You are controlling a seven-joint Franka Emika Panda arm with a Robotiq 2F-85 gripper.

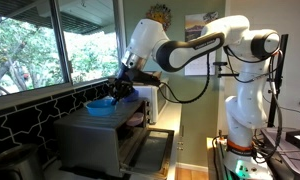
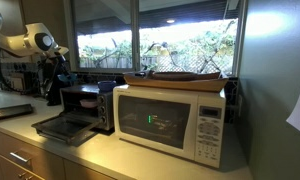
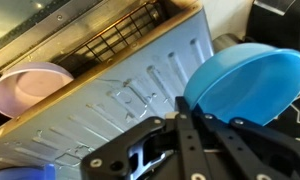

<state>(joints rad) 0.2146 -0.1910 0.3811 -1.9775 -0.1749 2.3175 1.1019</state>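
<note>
Gripper clamped shut on rim of round blue plastic bowl, whose body sits right of the fingertips. Probably light, stiff and slick, so it may pivot.

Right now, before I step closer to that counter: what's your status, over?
Tool shut, pinching blue bowl rim. Bowl held above toaster oven. Pink bowl inside the oven, not touching.

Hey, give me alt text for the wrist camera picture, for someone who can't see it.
Black jaws come in from the bottom, shut, seemingly on the rim of a blue bowl at right, over a ribbed metal appliance top. A pink bowl lies at the left edge.
</note>
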